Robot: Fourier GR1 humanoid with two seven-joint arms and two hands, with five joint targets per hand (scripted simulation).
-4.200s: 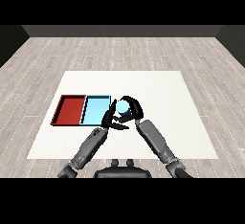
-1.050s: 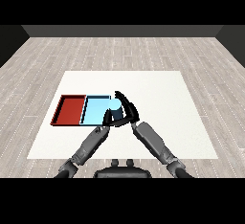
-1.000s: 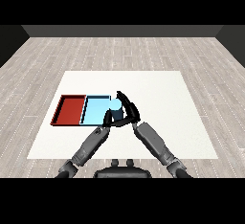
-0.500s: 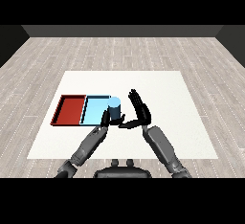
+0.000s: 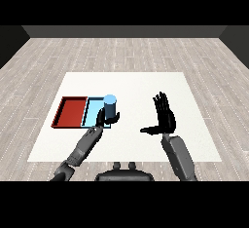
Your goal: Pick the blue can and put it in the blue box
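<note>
Upright blue can [image 5: 110, 108] at the right end of the light blue tray [image 5: 92, 112], base held up in the air by the left hand, above the tray's right rim. Pale top face showing, body a deeper blue.

Left hand [image 5: 101, 118] close against the can's left side and lower front, dark fingers partly behind and beside it. Grey left forearm [image 5: 83, 145] running down toward the lower left corner.

Right hand [image 5: 163, 116] well apart from the can, out over bare white table [image 5: 194, 100]. Fingers straight and spread, pointing up and away; thumb stretched out sideways toward the left. Nothing held. Grey right forearm [image 5: 179, 156] below it, rising from the lower right.

Red tray [image 5: 70, 112] lying flush against the left side of the light blue one, both flat on the table, near sides parallel to the table's near edge. Nothing visible inside the red tray.

Grey plank floor [image 5: 126, 54] around the table, dark wall beyond.
</note>
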